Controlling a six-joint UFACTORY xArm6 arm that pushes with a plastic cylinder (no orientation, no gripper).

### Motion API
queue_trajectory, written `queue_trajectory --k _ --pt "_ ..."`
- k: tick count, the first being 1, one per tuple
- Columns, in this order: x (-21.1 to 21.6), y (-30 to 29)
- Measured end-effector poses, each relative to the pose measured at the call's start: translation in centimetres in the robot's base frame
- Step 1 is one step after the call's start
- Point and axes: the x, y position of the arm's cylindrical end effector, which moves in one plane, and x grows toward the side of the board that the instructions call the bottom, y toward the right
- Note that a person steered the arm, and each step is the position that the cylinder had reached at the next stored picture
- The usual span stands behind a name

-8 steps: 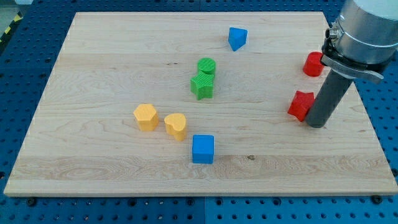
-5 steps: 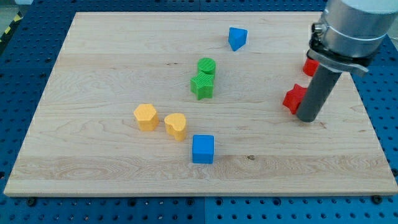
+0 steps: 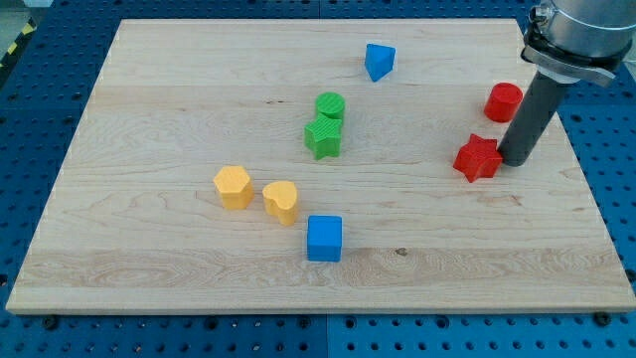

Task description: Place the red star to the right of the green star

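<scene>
Nearest, toward the view's bottom, a blue cube [image 3: 324, 239] sits alone on the wooden board [image 3: 149, 268]. Just beyond it, to the view's left, lie two yellow blocks: a heart-like yellow block [image 3: 281, 201] and a hexagonal yellow block [image 3: 234, 187], close together but apart. Farther up, near the board's middle, the green star [image 3: 323, 138] touches a green cylinder [image 3: 330, 105] on its far side. At about the same depth, well apart toward the view's right, stands the red star [image 3: 478, 157]. My tip [image 3: 515, 160] rests on the board just beside the red star's right edge, touching it or nearly so. Beyond these lies a red cylinder [image 3: 503, 101], close to the rod on its far side, and farthest, near the view's top, a blue wedge-shaped block [image 3: 379, 61]. The arm carries no pincer, only the rod, so no open or closed state applies.

The step in hand appears to be the leftward push of the red star toward the green star. To do it well, the tip should stay centred behind the star's right side, since a star's points tend to let it spin off an off-centre push. The line of travel should aim slightly upward in the view, and the push should stop short, leaving the red star beside the green star without nudging it.
</scene>
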Motion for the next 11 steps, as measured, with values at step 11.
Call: queue_trajectory --k 11 --pt "-0.7 -8.5"
